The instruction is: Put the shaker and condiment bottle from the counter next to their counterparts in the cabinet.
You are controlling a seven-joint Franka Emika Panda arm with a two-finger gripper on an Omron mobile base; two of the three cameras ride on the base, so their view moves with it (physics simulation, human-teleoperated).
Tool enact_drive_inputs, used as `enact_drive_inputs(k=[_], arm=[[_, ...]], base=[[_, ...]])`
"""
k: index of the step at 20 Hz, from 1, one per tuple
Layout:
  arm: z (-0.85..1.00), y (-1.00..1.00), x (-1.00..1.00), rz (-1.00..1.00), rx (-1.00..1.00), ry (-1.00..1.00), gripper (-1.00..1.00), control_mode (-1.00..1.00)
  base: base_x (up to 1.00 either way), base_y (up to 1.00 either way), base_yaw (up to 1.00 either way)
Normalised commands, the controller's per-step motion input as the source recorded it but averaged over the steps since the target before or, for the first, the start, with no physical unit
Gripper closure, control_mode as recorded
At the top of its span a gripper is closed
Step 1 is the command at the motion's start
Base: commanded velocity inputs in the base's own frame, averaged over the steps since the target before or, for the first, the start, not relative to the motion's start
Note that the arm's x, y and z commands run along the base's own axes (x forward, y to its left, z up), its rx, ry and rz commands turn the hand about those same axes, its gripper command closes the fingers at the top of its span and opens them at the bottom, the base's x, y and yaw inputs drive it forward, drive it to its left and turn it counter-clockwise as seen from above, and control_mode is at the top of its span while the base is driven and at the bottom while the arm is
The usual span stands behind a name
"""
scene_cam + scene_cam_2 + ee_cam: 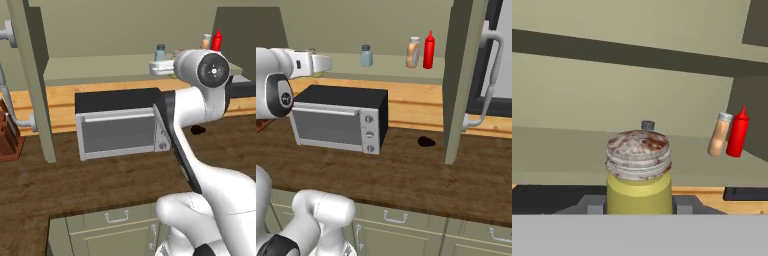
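Clamped between the fingers of the tool (639,206), the shaker (639,172) hangs in front of the cabinet (391,65) shelf, level with the pale blue-grey shaker (366,55) behind it. Farther right, the condiment bottle (413,52) stands beside the red squeeze bottle (429,50). Pushing in too far could knock the pale shaker over; a low approach could catch the shelf edge above the toaster oven (338,119).
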Motion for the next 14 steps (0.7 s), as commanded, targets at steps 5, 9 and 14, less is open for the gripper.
enact_drive_inputs(k=[5,9,14], arm=[[0.0,0.01,0.35,-0.1,0.0,-0.01,1.0,-1.0],[-0.01,0.0,0.5,-0.07,0.0,0.0,1.0,-1.0],[-0.06,0.0,0.53,-0.07,-0.01,0.0,1.0,-1.0]], base=[[0.0,0.0,0.0],[0.0,0.0,0.0],[0.0,0.0,0.0]])
